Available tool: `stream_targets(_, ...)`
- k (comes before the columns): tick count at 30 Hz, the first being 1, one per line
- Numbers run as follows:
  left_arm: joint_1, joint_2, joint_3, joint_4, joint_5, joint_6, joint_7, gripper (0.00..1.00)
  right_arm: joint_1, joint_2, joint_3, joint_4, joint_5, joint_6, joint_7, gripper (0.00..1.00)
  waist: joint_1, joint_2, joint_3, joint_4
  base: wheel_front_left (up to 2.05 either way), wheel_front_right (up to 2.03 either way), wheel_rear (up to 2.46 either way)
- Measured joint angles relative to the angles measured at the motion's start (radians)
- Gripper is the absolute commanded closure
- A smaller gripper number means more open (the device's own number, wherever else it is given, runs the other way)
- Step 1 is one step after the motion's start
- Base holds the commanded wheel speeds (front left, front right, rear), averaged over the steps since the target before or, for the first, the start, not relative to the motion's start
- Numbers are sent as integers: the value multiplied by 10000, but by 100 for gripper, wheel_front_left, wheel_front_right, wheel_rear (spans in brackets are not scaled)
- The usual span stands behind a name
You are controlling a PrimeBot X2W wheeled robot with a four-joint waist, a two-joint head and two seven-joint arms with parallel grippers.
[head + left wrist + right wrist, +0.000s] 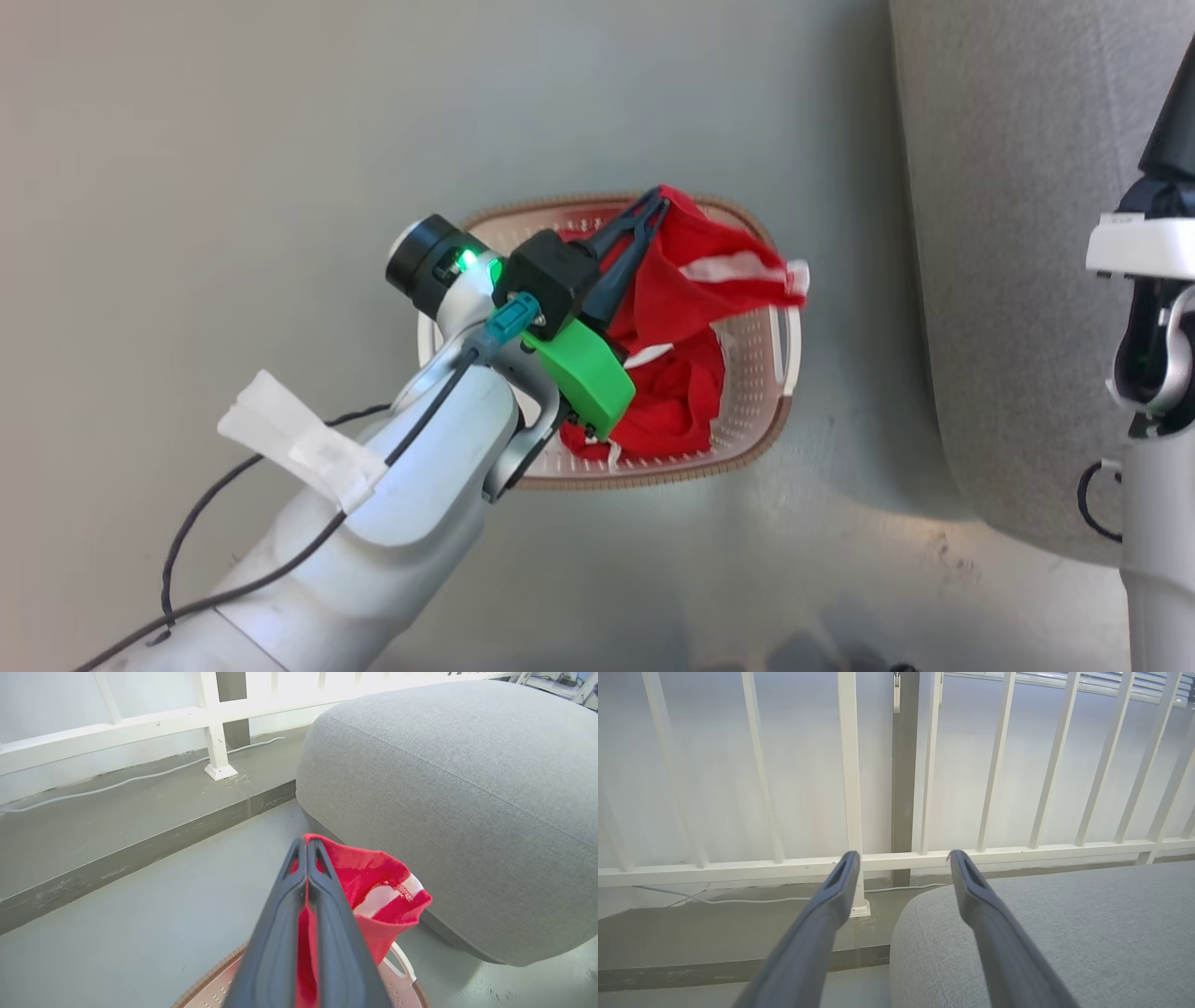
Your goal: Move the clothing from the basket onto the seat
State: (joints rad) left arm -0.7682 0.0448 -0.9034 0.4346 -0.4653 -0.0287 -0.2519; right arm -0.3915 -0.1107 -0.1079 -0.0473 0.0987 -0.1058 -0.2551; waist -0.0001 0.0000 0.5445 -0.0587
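My left gripper [656, 199] is shut on a red piece of the clothing [695, 271] with white stripes, lifted above the basket [752, 434]. The piece drapes to the right over the basket's rim. More red clothing [677, 406] lies inside the basket. In the left wrist view the left gripper [307, 842] pinches the red fabric [373, 882], with the basket's rim [210, 977] below. The grey seat [1018, 233] lies right of the basket; it bulks large as the seat [458, 788] ahead. My right gripper [901, 858] stands open and bare above the seat [1064, 933].
The basket stands on a grey floor [233, 187]. A white railing [210, 718] and a low grey step [140, 826] with a cable run behind the seat. My right arm [1153, 327] hangs at the right edge, over the seat.
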Motion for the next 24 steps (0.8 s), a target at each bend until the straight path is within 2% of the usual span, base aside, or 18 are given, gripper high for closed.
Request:
stream_targets(13, 530, 17, 378, -769, 242, 303, 0, 100, 1022, 207, 42, 403, 82, 255, 2, 0, 0, 0, -1821, 111, 0, 0, 0)
stream_targets(23, 1277, 165, 433, -828, 372, 642, 0, 100, 1484, 316, 196, 424, 96, 441, 2, 0, 0, 0, -2740, -260, 0, 0, 0)
stream_targets(24, 1304, 163, 433, -825, 370, 646, 0, 60, 1538, 316, 182, 418, 96, 441, 2, 0, 0, 0, -2781, -314, 0, 0, 0)
